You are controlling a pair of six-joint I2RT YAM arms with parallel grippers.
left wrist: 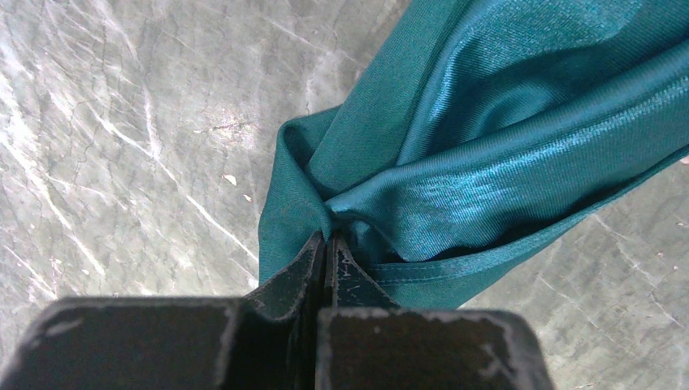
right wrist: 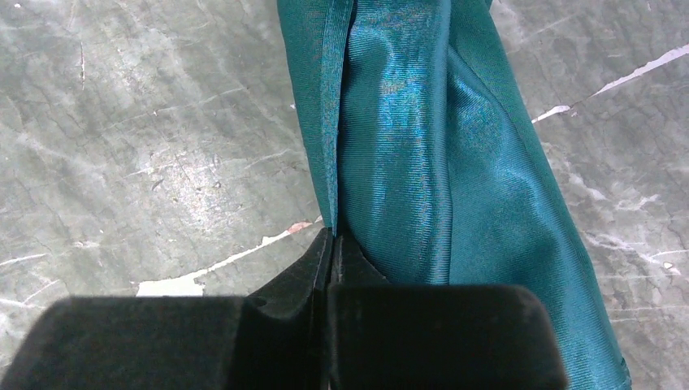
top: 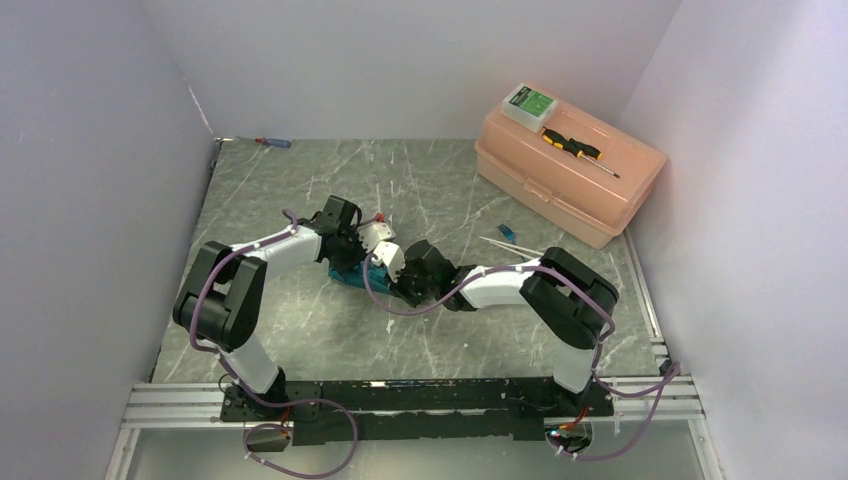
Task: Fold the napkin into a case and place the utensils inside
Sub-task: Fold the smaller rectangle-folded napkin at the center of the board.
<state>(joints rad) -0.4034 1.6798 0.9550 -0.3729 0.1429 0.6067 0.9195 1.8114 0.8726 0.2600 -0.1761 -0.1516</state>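
Napkin (left wrist: pixel 487 162): bunched into a long teal roll at the centre of the top view, lying on the grey table (top: pixel 300 340) between the two arms; we see no flat pocket yet.
Left gripper (left wrist: pixel 327 244): jaws pressed together on a gathered corner of the napkin, at the lower middle of its wrist view.
Right gripper (right wrist: pixel 331 240): jaws closed, nipping the hemmed edge where it runs down to the tips; the bite looks thin.
Utensils (top: pixel 507 232): right of centre in the top view, well apart from the cloth, near the pink toolbox (top: pixel 565 175).
Step in hand: we judge it to be spreading the cloth flat before folding.
How to do it well: we draw both grips apart evenly, keep the cloth low over the table, and stop once the creases go.
Risk: the sheen suggests slippery fabric, so a jerk may pull the hem free.
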